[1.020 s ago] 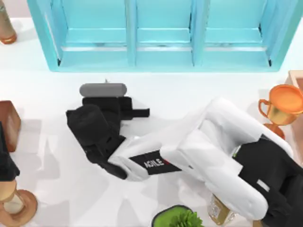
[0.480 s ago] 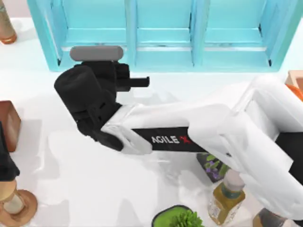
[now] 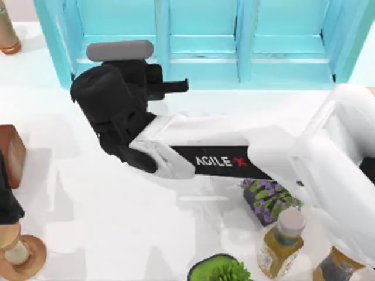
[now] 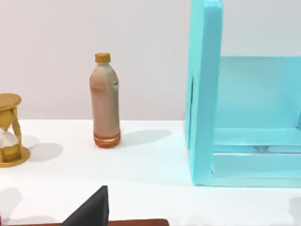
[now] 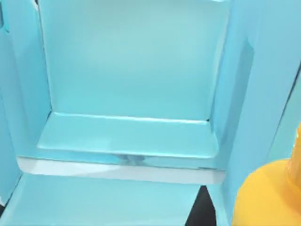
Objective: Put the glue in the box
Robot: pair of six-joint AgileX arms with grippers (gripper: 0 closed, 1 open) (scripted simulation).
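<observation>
**Glue poised at the box's left compartment**

Between the earlier frames and this one, the right arm swung from mid-table up to the box [image 3: 58,52], its gripper [image 3: 120,70] reaching the left compartment's front edge. The glue [image 5: 268,193] sat at the gripper, facing that compartment; whether the jaws clenched it I cannot tell. Releasing too early could drop it outside, or it could clip the partition [image 3: 162,35]. The left arm stayed parked at the left edge.

Box [image 5: 127,70] — smooth painted turquoise wood, faint sheen; glue [image 5: 268,197] — glossy plastic.
</observation>
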